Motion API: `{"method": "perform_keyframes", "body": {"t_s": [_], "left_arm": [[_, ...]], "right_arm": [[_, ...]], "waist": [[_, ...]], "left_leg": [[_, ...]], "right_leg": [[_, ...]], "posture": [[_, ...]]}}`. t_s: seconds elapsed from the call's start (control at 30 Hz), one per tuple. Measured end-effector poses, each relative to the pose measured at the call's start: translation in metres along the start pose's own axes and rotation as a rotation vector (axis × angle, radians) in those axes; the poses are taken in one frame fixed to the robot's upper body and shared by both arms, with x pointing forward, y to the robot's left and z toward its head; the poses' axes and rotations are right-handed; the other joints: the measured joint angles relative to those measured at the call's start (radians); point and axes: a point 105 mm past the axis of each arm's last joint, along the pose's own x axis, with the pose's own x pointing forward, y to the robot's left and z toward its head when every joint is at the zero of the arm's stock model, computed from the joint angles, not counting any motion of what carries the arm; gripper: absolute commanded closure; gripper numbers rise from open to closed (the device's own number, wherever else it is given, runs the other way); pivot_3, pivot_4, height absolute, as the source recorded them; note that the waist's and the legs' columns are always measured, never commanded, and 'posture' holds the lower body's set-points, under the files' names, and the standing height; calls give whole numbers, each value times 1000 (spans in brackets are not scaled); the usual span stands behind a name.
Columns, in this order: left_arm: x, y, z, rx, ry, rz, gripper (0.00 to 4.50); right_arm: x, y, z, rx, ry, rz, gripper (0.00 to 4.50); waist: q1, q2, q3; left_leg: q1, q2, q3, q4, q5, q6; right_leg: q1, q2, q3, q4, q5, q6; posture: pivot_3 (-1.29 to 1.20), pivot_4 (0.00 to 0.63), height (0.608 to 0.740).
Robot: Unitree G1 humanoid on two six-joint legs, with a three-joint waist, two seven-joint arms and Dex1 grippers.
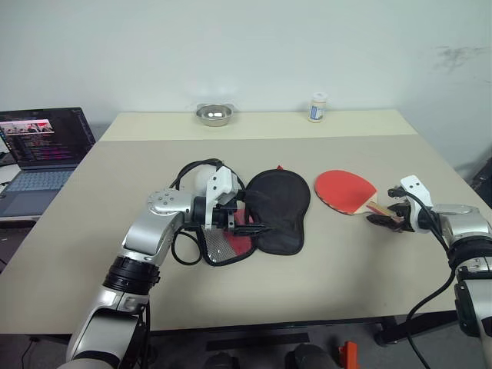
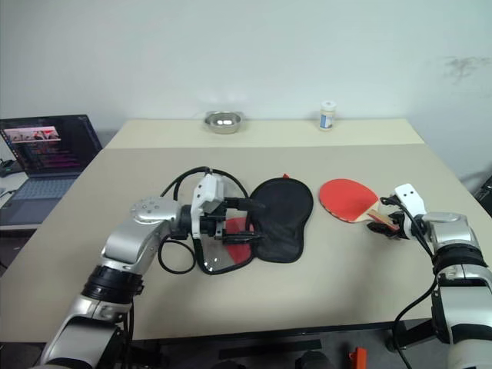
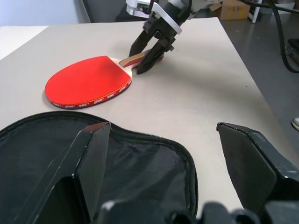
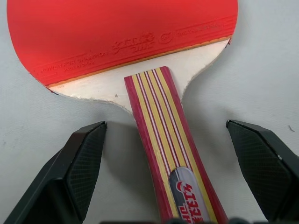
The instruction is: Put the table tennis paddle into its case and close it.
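Table tennis paddle [image 1: 345, 190] lies flat on the beige table [image 1: 369, 261], red rubber face up, its striped wooden handle [image 4: 166, 154] pointing toward the right gripper [image 1: 390, 214]. That gripper's two black fingers [image 4: 79, 172] stand wide apart, one on each side of the handle with bare table showing between each finger and the wood, so they straddle the handle without clamping it. The round red blade lies just beyond the fingertips, on the side toward the left gripper.

The case [image 1: 278, 209] lies on the table between the two grippers, just beside the paddle's blade but not touching it. It is a black, paddle-shaped fabric pouch with a zipper edging, and a red panel with mesh [image 1: 227, 244] shows at the end nearest the left arm. The left gripper [image 1: 251, 216] is at that end of the case, pointing across it toward the paddle, with its fingers [image 3: 88, 163] spread apart over the black fabric; whether they touch the cloth cannot be told, and nothing is pinched between them.

Far beyond both grippers, along the table's back edge by the white wall, stand a small metal bowl [image 1: 214, 114] and a little white bottle [image 1: 317, 107], well apart from each other. Off the table's left side sits an open laptop [image 1: 38, 157] with a lit screen.
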Motion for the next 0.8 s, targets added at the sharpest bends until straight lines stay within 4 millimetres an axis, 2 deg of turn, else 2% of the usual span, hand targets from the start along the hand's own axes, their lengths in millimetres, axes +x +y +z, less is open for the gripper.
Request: {"method": "perform_keyframes", "body": {"t_s": [0.03, 0.1, 0.2, 0.37, 0.47, 0.67, 0.8], "left_arm": [[0, 0, 0, 0, 0, 0, 523], [0, 0, 0, -2, 1, 1, 523], [0, 0, 0, -3, 1, 2, 523], [0, 0, -1, -10, 4, 4, 523], [0, 1, -1, -13, 5, 10, 523], [0, 2, -1, -10, 6, 21, 523], [-1, 2, -1, -10, 8, 26, 523]], "right_arm": [[0, 0, 0, 0, -1, -1, 29], [2, 1, 1, 3, -2, -6, 400], [4, 2, 2, 14, -10, -14, 1127], [9, 5, 7, 34, -15, -31, 2691], [12, 7, 10, 41, -15, -41, 3338], [12, 9, 15, 107, -19, -85, 3407], [7, 16, 20, 141, -36, -110, 3408]], "waist": [[0, 0, 0], [-1, 0, 0], [-1, 0, 0], [-1, -1, -1], [-1, -2, -1], [0, -2, -1], [6, -1, 0]], "left_leg": [[0, 0, 0, 0, 0, 0], [1, 1, 1, 0, 0, 0], [1, 1, 2, 0, 0, 0], [2, 2, 4, 0, 0, 0], [3, 2, 6, 0, 0, 0], [4, 2, 9, 0, 0, 0], [-2, 2, 10, -1, 0, 0]], "right_leg": [[0, 0, 0, 0, 0, 0], [0, 0, 1, 0, 0, 0], [0, 0, 1, 0, 0, 0], [0, 1, 3, 0, 0, 0], [0, 1, 4, 0, 0, 0], [-1, 1, 8, 0, 1, 0], [-8, 0, 10, 1, 2, -1]], "posture": [[0, 150, 740], [0, 150, 740], [0, 150, 740], [0, 150, 740], [0, 150, 740], [0, 150, 740], [0, 150, 740]]}}
